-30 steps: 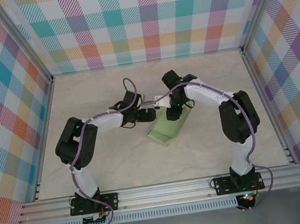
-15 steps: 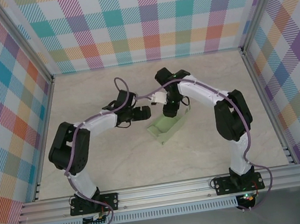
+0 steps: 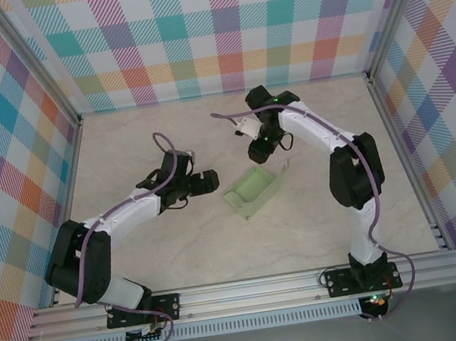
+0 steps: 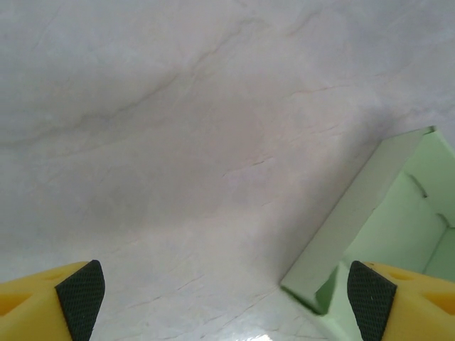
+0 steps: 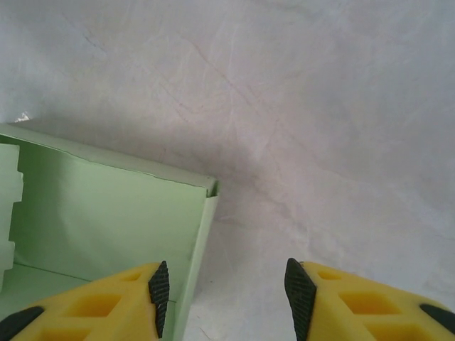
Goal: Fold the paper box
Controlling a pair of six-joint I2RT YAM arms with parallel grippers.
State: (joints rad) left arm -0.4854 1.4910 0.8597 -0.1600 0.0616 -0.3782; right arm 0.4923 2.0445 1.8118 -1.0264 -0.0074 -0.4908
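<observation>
The paper box (image 3: 253,191) is pale green card, partly folded into an open tray with raised walls, lying mid-table. My left gripper (image 3: 210,181) sits just to its left, open wide and empty. In the left wrist view the box's corner (image 4: 387,213) lies to the right, beside the right fingertip (image 4: 371,304), and bare table runs between the jaws of the left gripper (image 4: 226,304). My right gripper (image 3: 260,149) hovers over the box's far end, open. In the right wrist view the right gripper (image 5: 229,295) stands above the box's wall edge (image 5: 106,206), apart from it.
The tabletop (image 3: 141,148) is pale marble. Plaid walls close the left, back and right sides. An aluminium rail (image 3: 244,290) carrying both arm bases runs along the near edge. Free surface lies on all sides of the box.
Both grippers have drawn back from the box: the left arm swung left and higher, the right one lifted toward the back. The box now rests free on the table.
</observation>
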